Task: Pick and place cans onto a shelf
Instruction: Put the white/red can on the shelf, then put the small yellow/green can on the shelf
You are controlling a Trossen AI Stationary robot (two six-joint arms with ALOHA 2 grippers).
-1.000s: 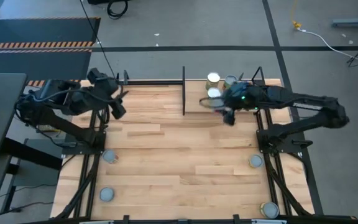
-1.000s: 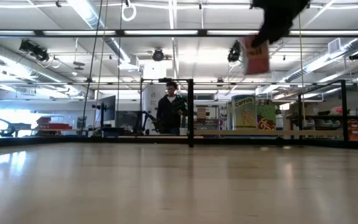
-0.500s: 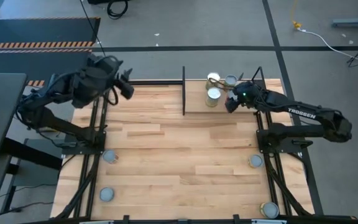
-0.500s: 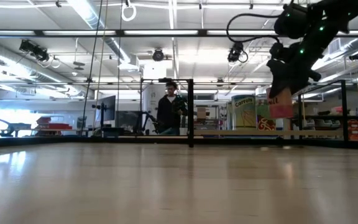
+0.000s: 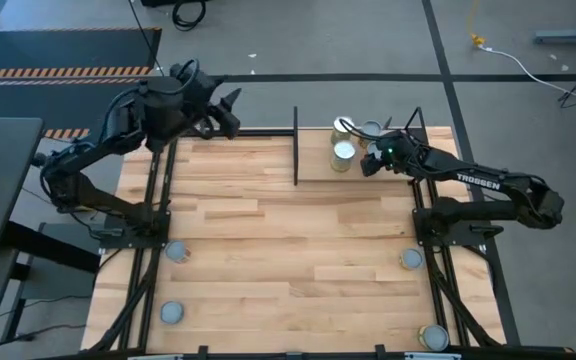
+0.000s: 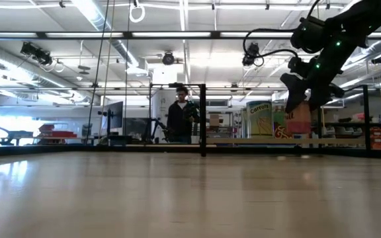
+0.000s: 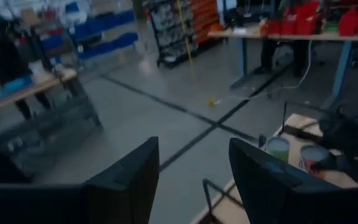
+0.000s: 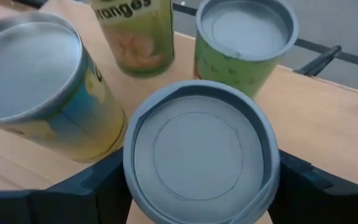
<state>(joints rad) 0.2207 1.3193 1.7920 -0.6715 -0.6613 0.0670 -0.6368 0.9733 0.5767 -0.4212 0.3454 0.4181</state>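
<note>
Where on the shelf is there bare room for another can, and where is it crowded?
The shelf is bare along its left part, beside the black upright. The right back part is crowded: cans cluster there, where the right pincer holds one. The left pincer is off the table's back-left corner.

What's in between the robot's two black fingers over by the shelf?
A round metal can with a pale-blue lid sits between the right gripper fingers, above the light-wood shelf, in the right wrist view.

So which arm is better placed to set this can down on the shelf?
Right. The right gripper already holds a can over the shelf beside three others; the left gripper is open, raised past the table's far left corner.
</note>
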